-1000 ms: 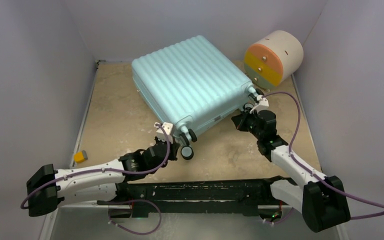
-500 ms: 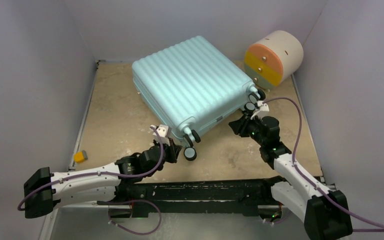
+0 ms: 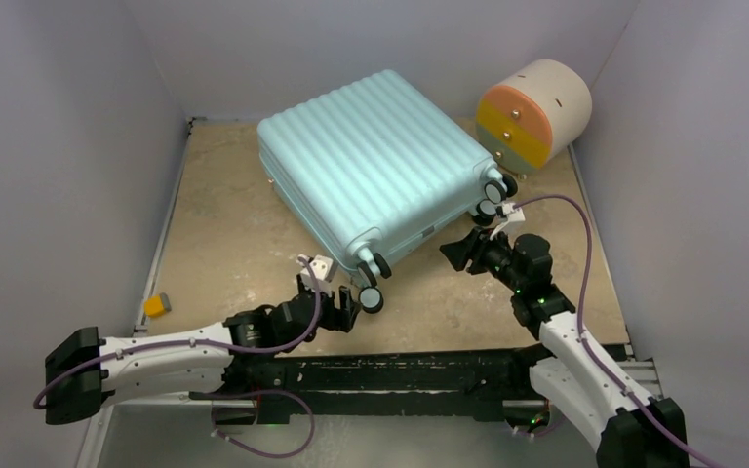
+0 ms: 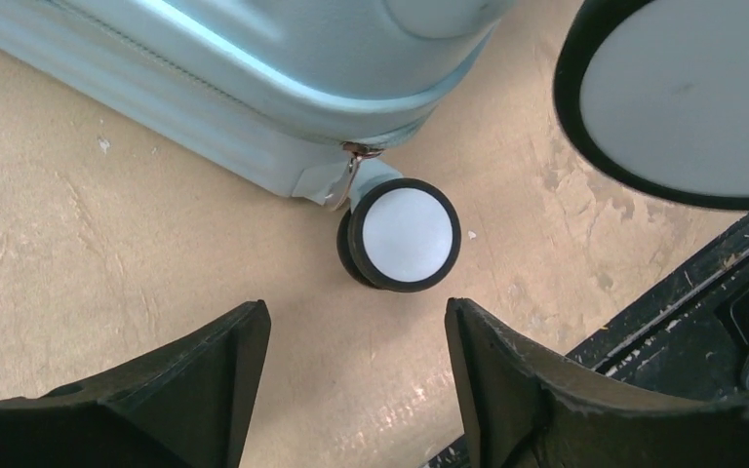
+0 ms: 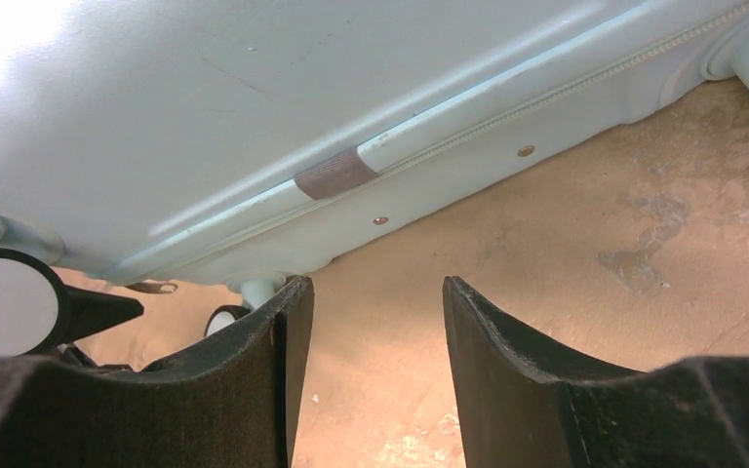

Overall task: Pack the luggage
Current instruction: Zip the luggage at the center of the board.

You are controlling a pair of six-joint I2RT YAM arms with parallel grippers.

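Observation:
The luggage, a pale teal ribbed suitcase, lies closed and flat mid-table with its wheel end facing me. My left gripper hovers just short of the near corner wheel. In the left wrist view that gripper is open and empty, with a black-and-white wheel ahead of it and another wheel close at the upper right. My right gripper sits off the suitcase's right end, below the wheels there. In the right wrist view it is open and empty, facing the zip seam.
A round cream drawer unit with orange, yellow and green fronts lies at the back right, close to the suitcase's corner. A small orange-yellow block rests by the left wall. A black rail runs along the near edge. Walls enclose three sides.
Both grippers were shut against the suitcase's wheel end and have now opened and drawn back a little toward me. The suitcase has hardly shifted.

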